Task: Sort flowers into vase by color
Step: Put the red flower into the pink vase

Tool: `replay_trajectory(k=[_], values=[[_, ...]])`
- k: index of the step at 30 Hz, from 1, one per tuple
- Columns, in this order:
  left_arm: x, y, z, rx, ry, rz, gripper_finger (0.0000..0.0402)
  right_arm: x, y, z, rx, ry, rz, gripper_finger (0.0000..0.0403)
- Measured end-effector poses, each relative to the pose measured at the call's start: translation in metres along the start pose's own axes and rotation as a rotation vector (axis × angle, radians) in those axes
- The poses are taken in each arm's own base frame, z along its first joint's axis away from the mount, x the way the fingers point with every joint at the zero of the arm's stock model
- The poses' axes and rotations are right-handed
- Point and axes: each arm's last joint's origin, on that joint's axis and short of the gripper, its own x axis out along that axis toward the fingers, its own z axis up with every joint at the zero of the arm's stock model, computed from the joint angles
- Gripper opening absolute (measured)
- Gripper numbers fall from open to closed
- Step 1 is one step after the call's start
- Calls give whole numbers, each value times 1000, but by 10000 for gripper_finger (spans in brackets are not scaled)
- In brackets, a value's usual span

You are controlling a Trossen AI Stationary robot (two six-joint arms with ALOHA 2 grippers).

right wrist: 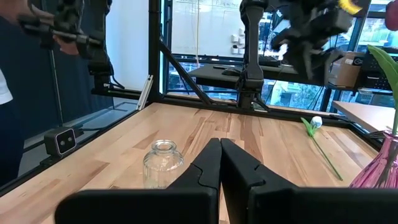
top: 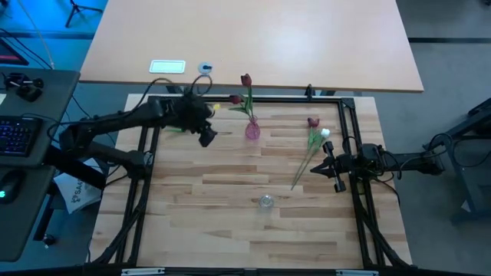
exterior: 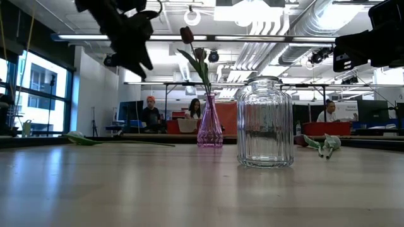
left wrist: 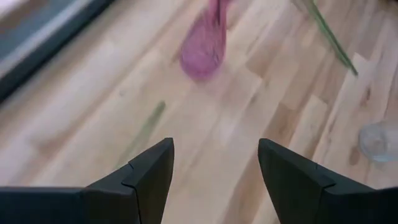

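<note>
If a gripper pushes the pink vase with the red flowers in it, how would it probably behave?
The pink vase has a narrow neck above a bulbous base, and tall red tulips rise well above it, so it is probably top-heavy and may tip rather than slide. It looks like thin translucent glass, so likely fragile. The smooth wooden table would give little grip.

Pretty evenly lit from overhead, soft shadows only on the wooden table (top: 230, 222). Blown-out ceiling lights (exterior: 252, 12) and bright windows in the low view. Heavy motion blur in the left wrist view, smearing the pink vase (left wrist: 204, 53). Blue glow at the overhead view's top-left corner.
</note>
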Motion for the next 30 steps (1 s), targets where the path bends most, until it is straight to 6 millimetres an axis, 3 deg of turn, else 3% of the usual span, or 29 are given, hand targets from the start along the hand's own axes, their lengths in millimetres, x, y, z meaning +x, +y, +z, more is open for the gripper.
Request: replay_trajectory(k=[4,9,12,16,21,24,27,30], values=[[12,-3,-35,-98,-51,-77,221,0,0,0,0,0,0,1],[26,-9,-71,-250,-185,-301,221,0,0,0,0,0,0,1],[28,-10,-82,-305,-245,-366,221,0,-1,0,-5,4,-36,1],[28,-9,-83,-351,-266,-386,221,-2,-9,12,-43,-99,-279,1],[26,-10,-80,-353,-305,-407,221,-22,-17,54,267,-641,-508,1],[23,-12,-74,-348,-363,-439,221,-39,-21,68,497,-921,-659,1],[20,-13,-70,-345,-414,-460,221,-37,-25,62,670,-930,-781,1],[20,-13,-70,-346,-415,-457,221,-15,-27,50,865,-750,-686,1]])
